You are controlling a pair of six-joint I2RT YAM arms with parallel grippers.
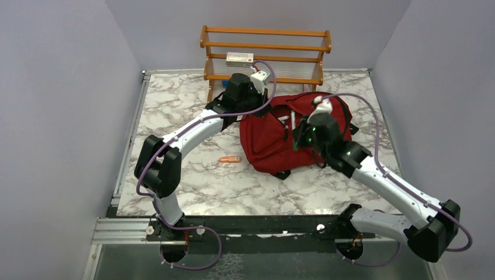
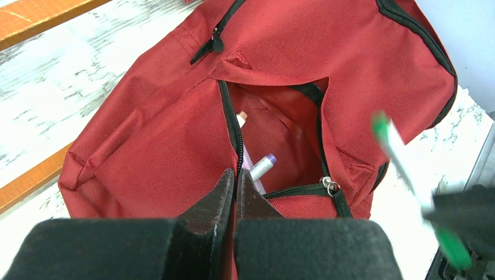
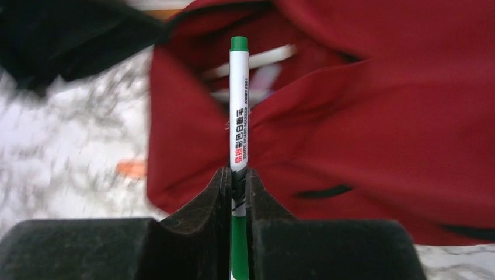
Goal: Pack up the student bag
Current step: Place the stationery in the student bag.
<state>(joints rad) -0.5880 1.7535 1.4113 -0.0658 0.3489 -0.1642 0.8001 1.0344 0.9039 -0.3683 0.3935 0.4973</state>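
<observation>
The left gripper (image 2: pixel 236 175) pinches the zip edge of the red student bag's (image 2: pixel 327 58) open pocket (image 2: pixel 280 134), while the right gripper (image 3: pixel 238 175) clamps a green-capped whiteboard marker (image 3: pixel 239 105) over the bag.

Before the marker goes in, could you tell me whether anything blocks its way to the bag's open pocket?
Nothing visible does. The right gripper holds the green marker facing the student bag's pocket, whose mouth the left gripper pinches open; the pens inside leave room.
</observation>
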